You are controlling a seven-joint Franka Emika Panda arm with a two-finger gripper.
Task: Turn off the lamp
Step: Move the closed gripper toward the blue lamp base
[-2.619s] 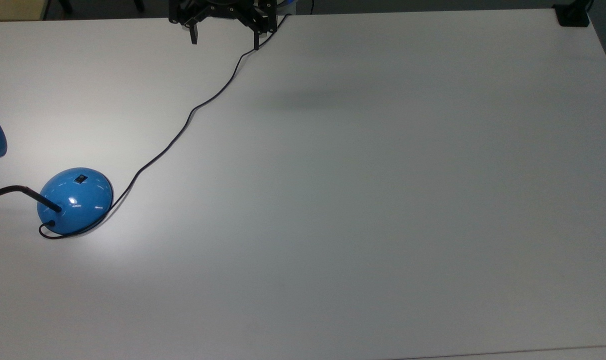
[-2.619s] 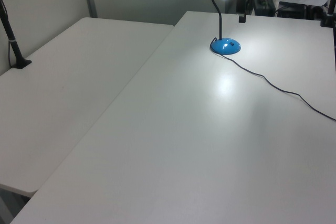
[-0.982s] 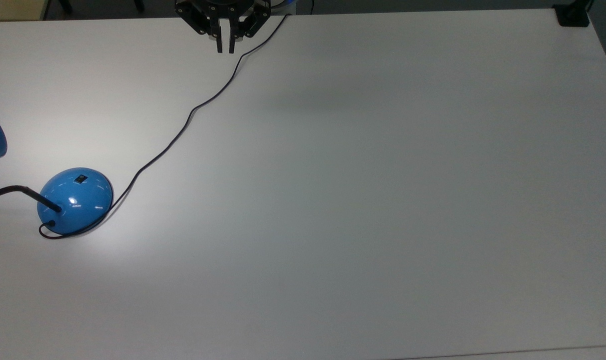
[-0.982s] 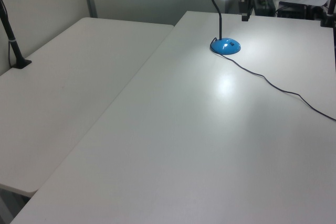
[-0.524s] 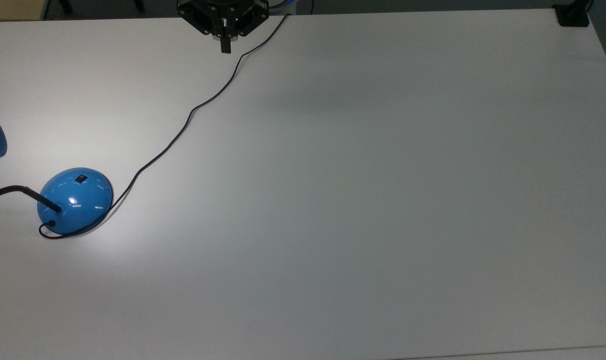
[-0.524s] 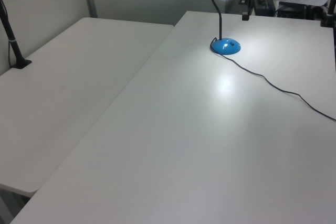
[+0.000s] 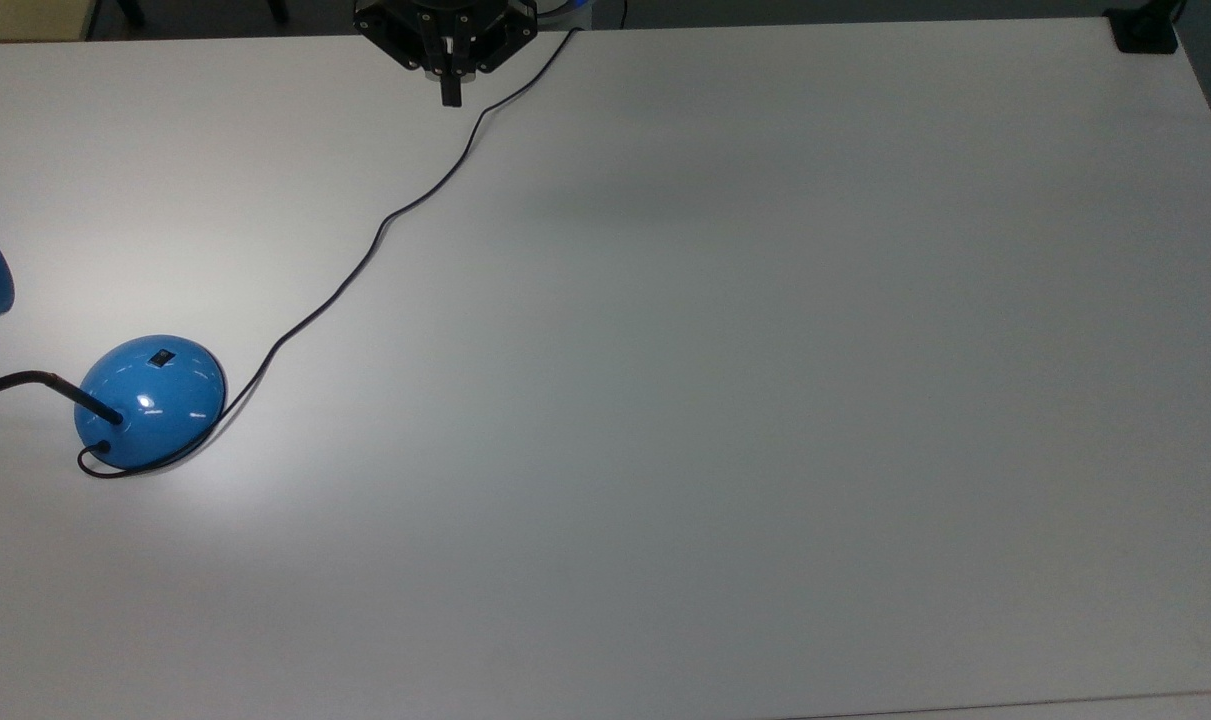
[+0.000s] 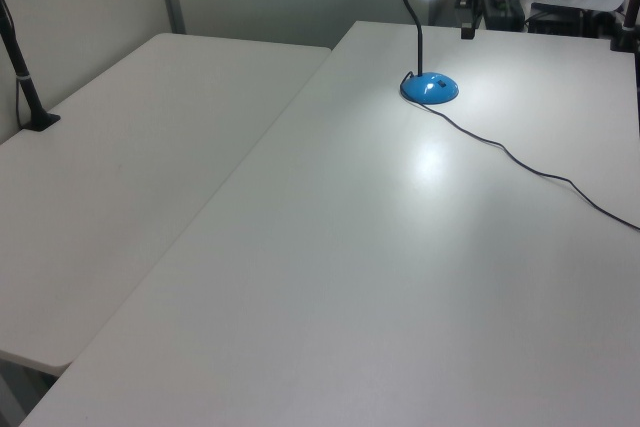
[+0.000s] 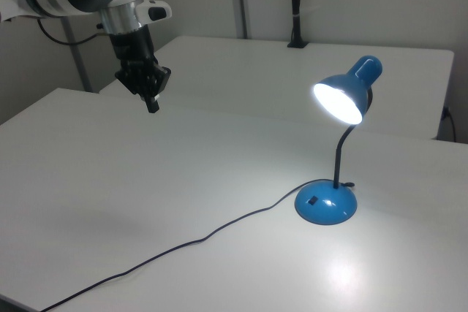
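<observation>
**End effector closed and high, lamp lit**

While the end effector (image 9: 152, 104) hangs above the counter (image 9: 183, 180) with its fingers pressed together on nothing, I see it at the far edge in the top view (image 7: 450, 95). The lamp (image 9: 333, 158) stands well apart from it, at the right view's right and the top view's left. Its shade (image 9: 345, 93) glows, casting a bright patch on the counter beside the base (image 7: 151, 400). I can make out the black switch (image 7: 164, 356) on the dome, and the cord (image 7: 385, 220) trails from the base toward the far edge.
</observation>
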